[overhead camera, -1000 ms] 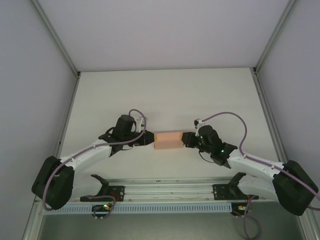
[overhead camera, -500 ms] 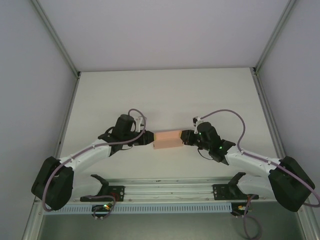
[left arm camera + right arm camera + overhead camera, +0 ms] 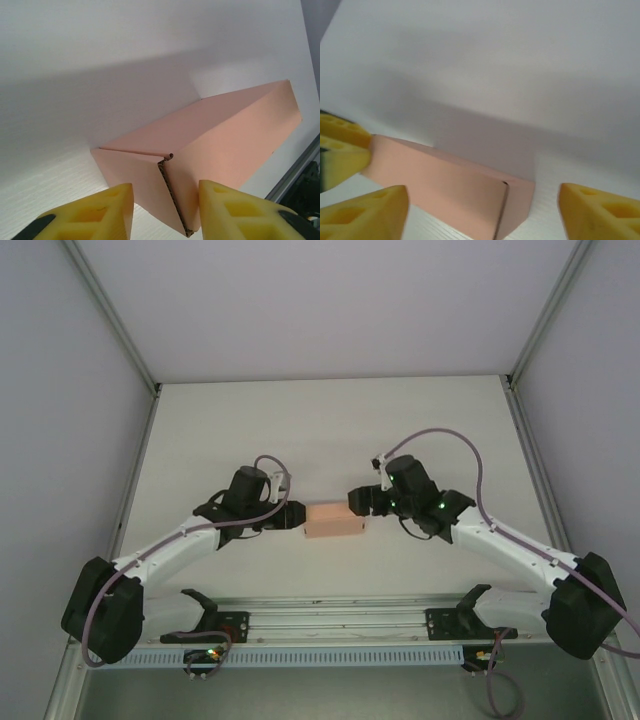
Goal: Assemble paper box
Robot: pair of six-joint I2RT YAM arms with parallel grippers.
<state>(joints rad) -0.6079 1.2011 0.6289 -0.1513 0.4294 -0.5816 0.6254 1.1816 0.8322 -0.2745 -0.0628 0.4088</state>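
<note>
The paper box [image 3: 335,520] is a closed salmon-pink rectangular box lying on the white table between the two arms. My left gripper [image 3: 294,515] is at its left end. In the left wrist view the box [image 3: 220,135] has its near corner edge between my yellow fingers [image 3: 100,215], which stand apart around it; my left gripper [image 3: 166,212] is open. My right gripper [image 3: 357,501] hovers over the box's right end. In the right wrist view the box [image 3: 445,185] lies below my right gripper [image 3: 482,215], whose fingers are spread wide and touch nothing.
The left gripper's yellow fingers [image 3: 340,145] show at the box's far end in the right wrist view. A metal rail [image 3: 340,625] runs along the near table edge. Pale enclosure walls [image 3: 60,390] stand at both sides and the back, with open white tabletop [image 3: 330,430] behind the box.
My right gripper let go of the box's right end, opened wide and moved up and left over it. My left gripper's fingers spread apart. The box stayed in place.
</note>
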